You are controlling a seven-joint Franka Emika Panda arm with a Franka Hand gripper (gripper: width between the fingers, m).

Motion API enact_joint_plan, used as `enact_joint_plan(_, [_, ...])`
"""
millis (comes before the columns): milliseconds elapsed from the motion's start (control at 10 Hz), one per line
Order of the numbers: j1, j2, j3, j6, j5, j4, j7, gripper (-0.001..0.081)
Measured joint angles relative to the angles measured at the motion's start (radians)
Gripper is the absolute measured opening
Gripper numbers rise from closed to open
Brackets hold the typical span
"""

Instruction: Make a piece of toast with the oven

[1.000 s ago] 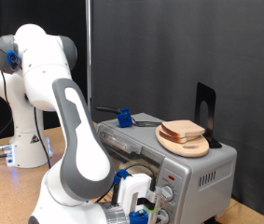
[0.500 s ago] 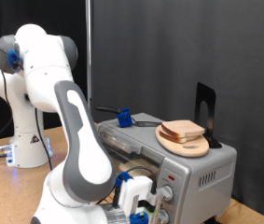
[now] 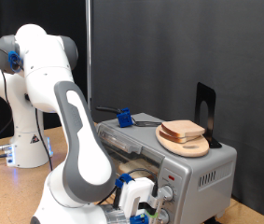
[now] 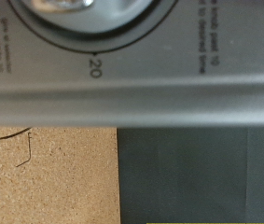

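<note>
the pale beige bread slice on the round wooden board atop the silver-grey toaster oven seems light, soft and crumbly; best held by its crust edges. the gripper is at the knobs; i cannot tell its fingers' state.

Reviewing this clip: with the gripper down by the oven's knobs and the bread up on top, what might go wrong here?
1. The piece of toast sits on a round board on top of the oven, not inside; running the timer would toast nothing.
2. The gripper is close against the knobs, and the wrist view shows only a dial edge near the 20 mark, so a slip or over-turn seems possible.
</note>
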Motion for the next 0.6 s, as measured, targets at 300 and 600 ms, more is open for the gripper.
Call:
enact_joint_plan(300, [0.003, 0.007, 0.000, 0.001, -0.005, 0.013, 0.024, 0.0682])
enact_joint_plan(600, [0.005, 0.024, 0.000, 0.001, -0.005, 0.038, 0.032, 0.0682])
